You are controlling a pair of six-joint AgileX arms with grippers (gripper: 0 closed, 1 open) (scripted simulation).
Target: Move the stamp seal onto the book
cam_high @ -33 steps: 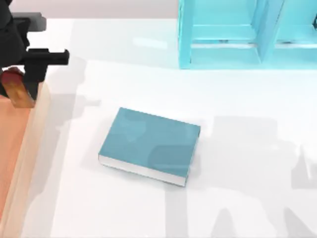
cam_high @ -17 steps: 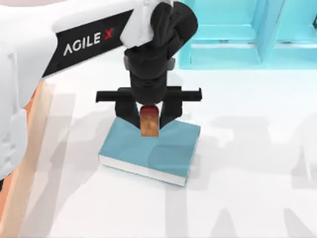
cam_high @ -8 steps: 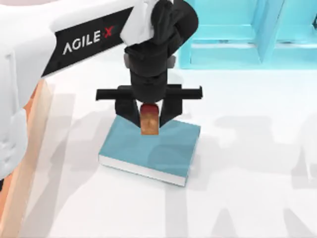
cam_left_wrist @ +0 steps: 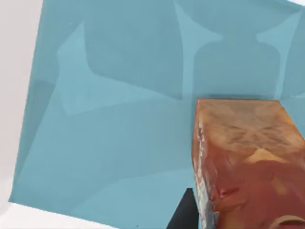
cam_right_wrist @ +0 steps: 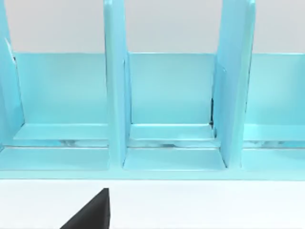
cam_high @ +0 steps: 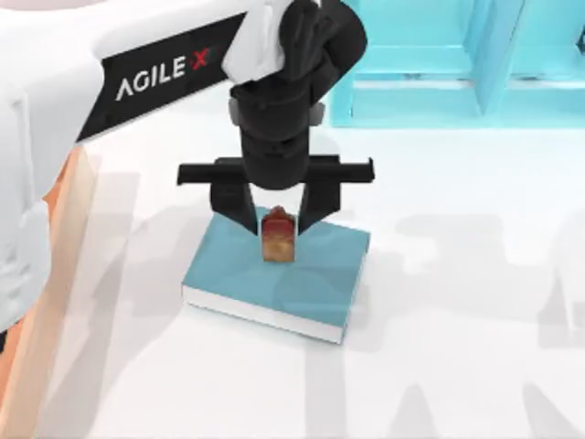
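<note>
The teal book (cam_high: pixel 228 265) lies flat in the middle of the table. The reddish-orange stamp seal (cam_high: pixel 277 238) stands upright on the book's far half, its pointed red top up. My left gripper (cam_high: pixel 277 219) hangs straight over it, open, with one black finger on each side of the seal and a little apart from it. In the left wrist view the seal (cam_left_wrist: pixel 248 162) rests with its base on the book cover (cam_left_wrist: pixel 109 119). A dark part of my right gripper (cam_right_wrist: pixel 90 214) faces the shelf unit.
A light turquoise shelf unit (cam_high: pixel 430 64) with open compartments (cam_right_wrist: pixel 171 90) stands at the back right. A pale wooden strip (cam_high: pixel 37 302) runs along the table's left edge. White table surface surrounds the book.
The left arm carried the seal from the left edge to above the book. In the last half second the seal dropped onto the cover and the fingers let go.
</note>
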